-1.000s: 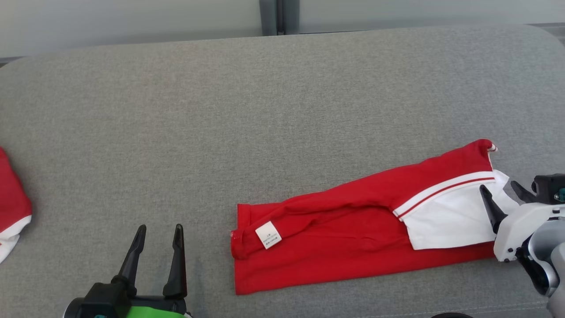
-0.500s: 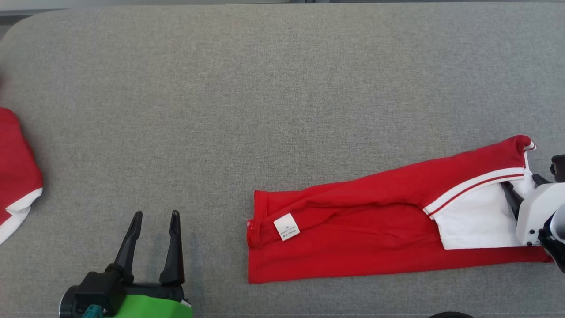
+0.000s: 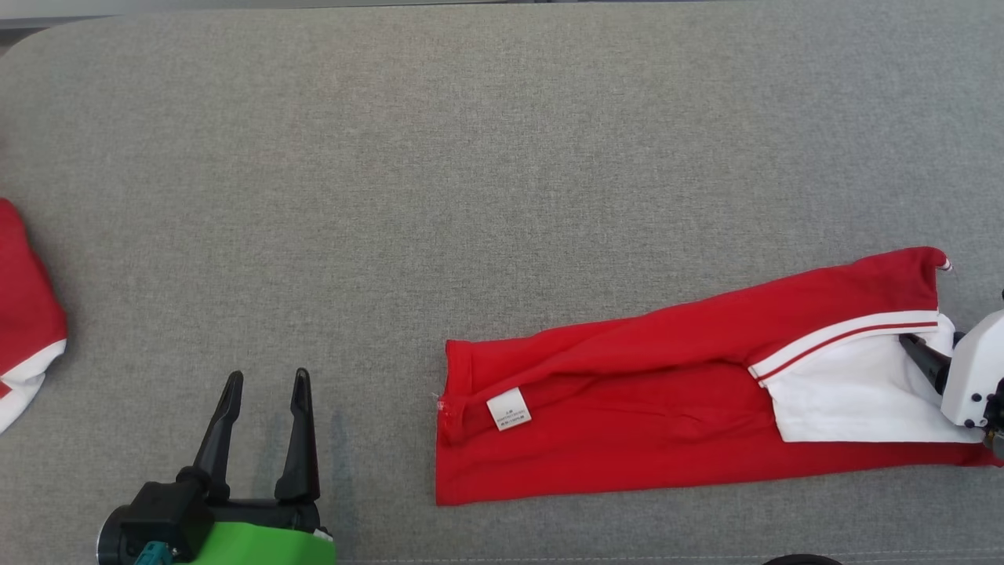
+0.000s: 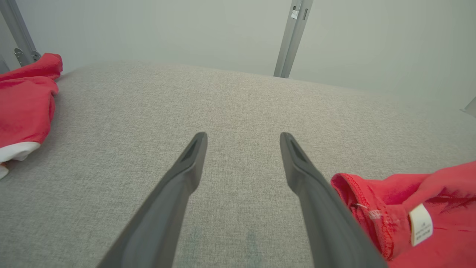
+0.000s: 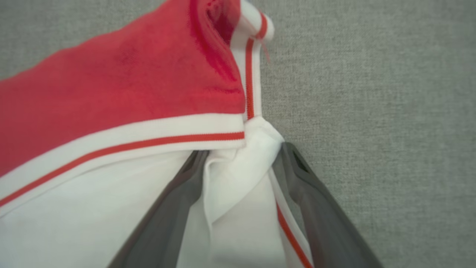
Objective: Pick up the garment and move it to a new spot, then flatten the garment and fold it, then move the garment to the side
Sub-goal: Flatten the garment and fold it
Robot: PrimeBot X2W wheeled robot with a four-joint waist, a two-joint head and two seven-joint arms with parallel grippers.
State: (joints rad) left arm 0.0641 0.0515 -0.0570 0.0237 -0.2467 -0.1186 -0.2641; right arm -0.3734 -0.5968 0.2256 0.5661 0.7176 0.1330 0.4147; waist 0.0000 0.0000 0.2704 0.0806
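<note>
Right gripper [image 5: 241, 149] first: it's sitting at the far right end of the shirt [image 3: 627, 408] with its jaws standing apart and a bunched white fold poking up between the fingers [image 5: 167, 208]; one finger tip is tucking in under the striped band [image 5: 122, 139], the other is lying at the cloth's outer edge. As far as I can tell it's straddling that fold, not pinching it yet.

Left gripper [image 3: 267, 375] is hanging over bare grey pad [image 3: 471, 157], jaws spread, nothing in them; it's a little way off the shirt's left hem, and in its wrist view that hem and the label [image 4: 421, 224] are sitting just off its right finger.

The shirt itself is lying flat as a long strip across the near right part of the pad, red along most of it, the white panel [image 3: 847, 392] at the right end, the label near the left end; the far edge is running a bit slanted, so it's not a perfectly square strip. Another red-and-white bundle [image 3: 23, 314] is sitting well apart at the pad's left edge.

My read: the lengthwise fold is looking done, so we're mid-fold, setting up to bring one end over the other. Next move is calling for the right jaws to close properly on that white end, through all the layers, then lift low and carry it toward the label; grabbing just the top layer would be peeling the strip open.
</note>
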